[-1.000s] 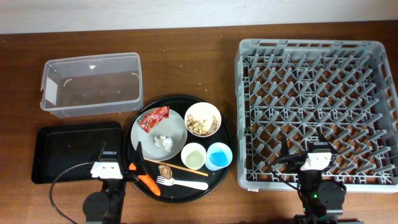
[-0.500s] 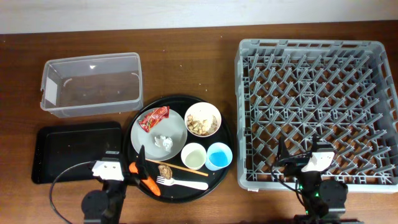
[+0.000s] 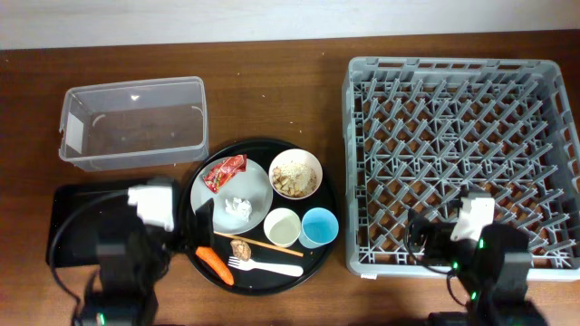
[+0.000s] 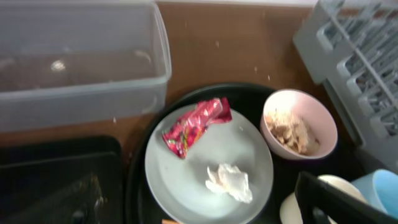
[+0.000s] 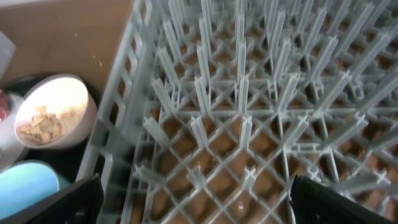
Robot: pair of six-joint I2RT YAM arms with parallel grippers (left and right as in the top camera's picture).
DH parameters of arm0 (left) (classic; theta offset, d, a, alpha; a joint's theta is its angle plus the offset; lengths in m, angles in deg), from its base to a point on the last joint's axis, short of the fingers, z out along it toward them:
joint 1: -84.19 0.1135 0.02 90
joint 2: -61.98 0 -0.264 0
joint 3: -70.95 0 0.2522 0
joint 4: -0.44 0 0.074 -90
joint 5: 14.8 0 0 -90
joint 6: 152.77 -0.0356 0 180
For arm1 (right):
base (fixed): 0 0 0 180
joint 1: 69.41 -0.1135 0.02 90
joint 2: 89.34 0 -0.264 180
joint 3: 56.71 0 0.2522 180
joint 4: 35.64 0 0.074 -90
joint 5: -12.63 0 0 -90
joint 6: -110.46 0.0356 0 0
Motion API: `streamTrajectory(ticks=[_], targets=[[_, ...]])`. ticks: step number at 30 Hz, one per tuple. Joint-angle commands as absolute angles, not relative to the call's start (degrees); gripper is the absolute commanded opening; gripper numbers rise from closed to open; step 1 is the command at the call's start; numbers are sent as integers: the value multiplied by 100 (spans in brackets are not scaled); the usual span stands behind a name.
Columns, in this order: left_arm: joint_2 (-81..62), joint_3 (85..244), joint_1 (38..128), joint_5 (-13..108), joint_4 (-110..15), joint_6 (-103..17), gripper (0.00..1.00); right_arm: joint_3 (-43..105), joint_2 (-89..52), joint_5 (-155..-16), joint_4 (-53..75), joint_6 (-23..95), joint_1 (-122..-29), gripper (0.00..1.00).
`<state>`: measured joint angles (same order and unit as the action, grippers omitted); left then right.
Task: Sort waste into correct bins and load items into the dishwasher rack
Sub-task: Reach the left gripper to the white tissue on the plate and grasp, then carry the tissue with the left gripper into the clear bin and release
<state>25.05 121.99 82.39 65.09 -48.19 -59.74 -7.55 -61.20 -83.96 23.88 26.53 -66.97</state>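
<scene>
We see the dishwasher rack (image 3: 453, 65), a grey pegged crate, fill the right side of the brown surface (image 3: 272, 91) with nothing in it. The clear tub (image 3: 131, 89) sits toward the far left, and the shallow black tray (image 3: 82, 204) lies in front of it at the near-left corner. Between these bins and the rack, near the front edge, a round black tray (image 3: 317, 254) carries everything else. On its far-left part the white plate (image 3: 256, 186) holds the red wrapper (image 3: 224, 172) and, nearer us, the crumpled tissue (image 3: 238, 206). Just right of the plate, the white bowl (image 3: 314, 163) holds beige crumbs (image 3: 294, 179). The pale cup (image 3: 282, 226) and blue cup (image 3: 319, 226) stand side by side in front of the bowl. Along the tray's near edge lie the chopsticks (image 3: 258, 241), the brown scrap (image 3: 241, 246) just beneath them, the white fork (image 3: 272, 267) and the orange carrot (image 3: 215, 264). The left hand (image 3: 188, 217) hangs open and holding nothing where the black tray meets the round tray's left edge. The right hand (image 5: 194, 186) hovers over the rack's near side, a little left of its centre, its fingers spread wide and gripping nothing.
</scene>
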Motion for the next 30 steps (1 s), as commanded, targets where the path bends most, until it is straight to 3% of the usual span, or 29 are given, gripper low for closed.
streamTrajectory(ticks=[1, 4, 9, 13, 22, 24, 26, 28, 30], targets=[[1115, 13382, 8175, 6295, -5610, -5921, 99, 220, -5012, -8446, 2989, 2696, -6675, 98], [-144, 14363, 8158, 6290, -6572, -5919, 99, 1042, -3825, -8446, 3641, 2694, -6675, 98], [-1077, 14555, 8158, 5833, -6625, -5917, 99, 1289, -2831, -8413, 4043, 2694, -6673, 98], [-1726, 14553, 8092, 5311, -6531, -5915, 99, 1289, -2341, -8418, 4165, 2696, -6673, 98], [-3071, 14553, 7233, 5763, -6163, -5915, 98, 1289, -2151, -8422, 4161, 2694, -6675, 98], [-3291, 14553, 7159, 5763, -6131, -5917, 82, 1289, -2151, -8420, 4161, 2694, -6673, 98], [-3497, 14553, 7144, 5763, -6139, -5917, 40, 1289, -2151, -8420, 4161, 2694, -6673, 98], [-3602, 14553, 7144, 5763, -6159, -5917, 11, 1289, -2151, -8400, 4161, 2694, -6673, 98], [-3595, 14560, 7146, 5763, -6155, -5915, 1, 1289, -2151, -8402, 4161, 2694, -6673, 98]])
